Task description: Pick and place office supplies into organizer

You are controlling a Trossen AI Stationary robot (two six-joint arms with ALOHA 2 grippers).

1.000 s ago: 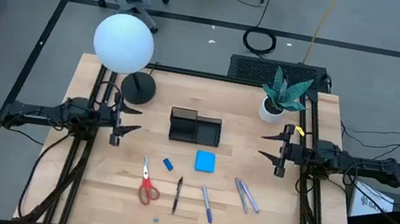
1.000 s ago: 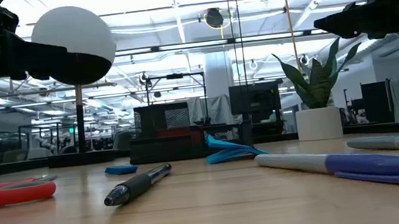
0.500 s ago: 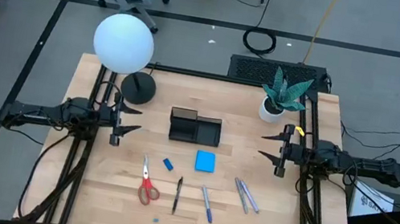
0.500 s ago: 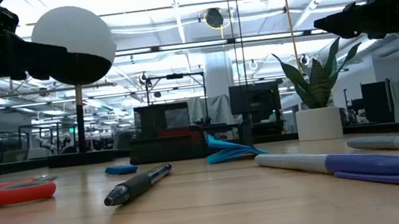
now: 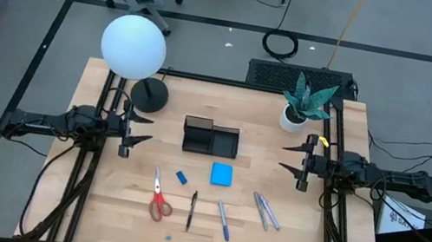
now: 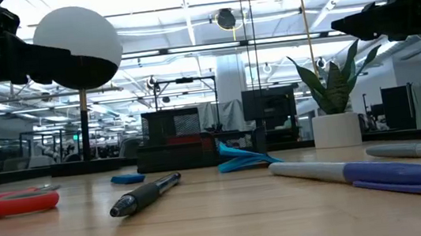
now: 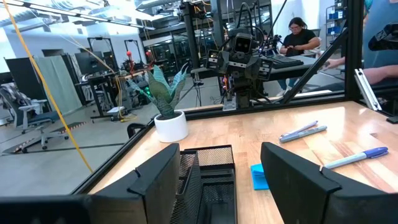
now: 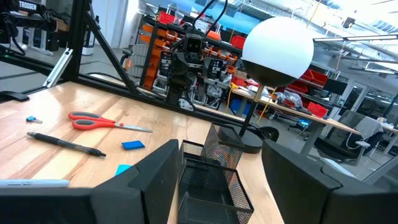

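The black mesh organizer (image 5: 210, 138) stands mid-table. Nearer lie the red-handled scissors (image 5: 159, 199), a small blue eraser (image 5: 182, 177), the bright blue note pad (image 5: 221, 174), a black pen (image 5: 191, 210), a blue pen (image 5: 223, 220) and two greyish pens (image 5: 265, 211), all flat on the wood. My left gripper (image 5: 149, 129) hovers open left of the organizer, fingers pointing at it. My right gripper (image 5: 285, 156) hovers open to its right, facing it. In the left wrist view the organizer (image 7: 208, 177) shows between the fingers, farther off; likewise in the right wrist view (image 8: 214, 180).
A lamp with a white globe (image 5: 133, 46) and round black base (image 5: 150, 94) stands at the far left. A potted plant (image 5: 302, 105) stands at the far right. A tiny blue speck (image 5: 168, 237) lies near the table's near edge. Bare wood shows around the supplies.
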